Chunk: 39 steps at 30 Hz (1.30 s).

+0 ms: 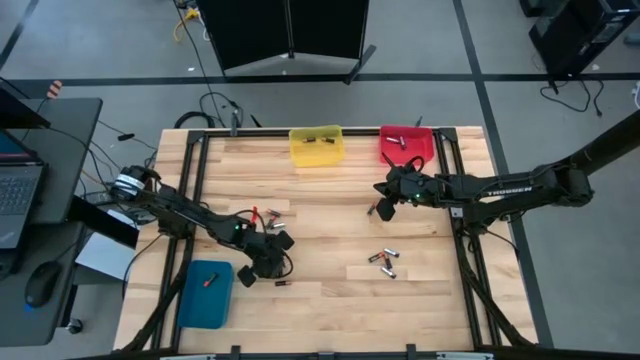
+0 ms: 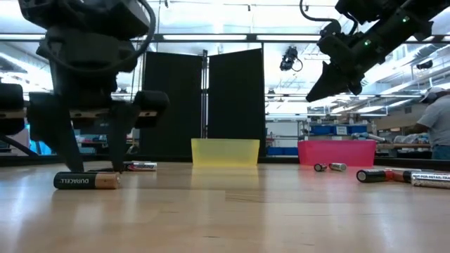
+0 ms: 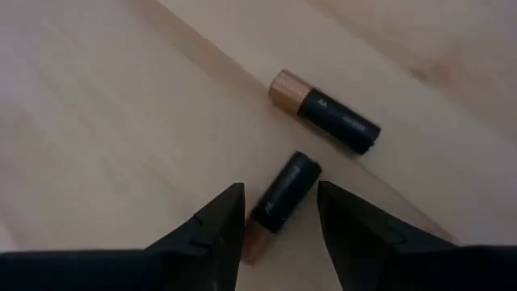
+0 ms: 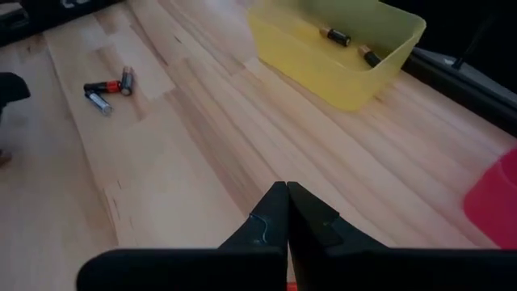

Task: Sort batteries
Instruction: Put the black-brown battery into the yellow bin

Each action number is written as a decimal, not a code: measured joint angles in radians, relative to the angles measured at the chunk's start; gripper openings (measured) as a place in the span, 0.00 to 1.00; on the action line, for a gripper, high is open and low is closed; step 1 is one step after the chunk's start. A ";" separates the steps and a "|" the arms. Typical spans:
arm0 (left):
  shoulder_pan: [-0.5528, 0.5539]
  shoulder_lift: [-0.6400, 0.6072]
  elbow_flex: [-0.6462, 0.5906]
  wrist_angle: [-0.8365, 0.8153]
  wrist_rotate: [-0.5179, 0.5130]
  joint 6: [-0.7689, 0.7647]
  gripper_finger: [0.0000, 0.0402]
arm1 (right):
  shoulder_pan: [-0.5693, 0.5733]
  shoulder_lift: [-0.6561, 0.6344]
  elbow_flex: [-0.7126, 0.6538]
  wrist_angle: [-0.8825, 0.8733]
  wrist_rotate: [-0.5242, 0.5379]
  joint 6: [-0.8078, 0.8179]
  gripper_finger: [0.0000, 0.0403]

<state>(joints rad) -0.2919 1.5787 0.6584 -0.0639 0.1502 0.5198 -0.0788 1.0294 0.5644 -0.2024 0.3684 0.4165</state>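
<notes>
1. The right arm's dark two-finger gripper [image 4: 287, 212] has its fingers pressed together, tips meeting over the light wooden plank tabletop [image 4: 186, 162].
2. A translucent yellow plastic bin [image 4: 339, 50] stands farther off, with two small dark cylindrical batteries [image 4: 349, 44] inside.
3. Three small batteries [image 4: 107, 87], one red-marked, lie close together on the wood, well apart from the bin.
4. A pink-red plastic bin's corner [image 4: 494, 202] shows at the edge.

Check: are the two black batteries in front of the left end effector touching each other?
Apart. The left wrist view shows bare wood between the nearer battery, lying between the open left end effector, and the farther battery.
</notes>
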 joint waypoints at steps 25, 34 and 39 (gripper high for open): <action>0.150 -0.072 0.092 -0.170 -0.168 -0.241 0.11 | 0.001 0.000 0.000 0.025 -0.022 -0.026 0.02; 0.512 -0.068 0.387 -0.301 -0.210 -0.162 0.11 | 0.001 0.000 0.000 0.071 -0.022 -0.027 0.02; 0.740 0.041 0.561 -0.309 -0.112 -0.103 0.11 | 0.001 0.000 0.000 0.089 -0.023 -0.042 0.02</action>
<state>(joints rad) 0.4485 1.6194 1.2198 -0.3734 0.0385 0.4165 -0.0776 1.0294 0.5648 -0.1132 0.3458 0.3742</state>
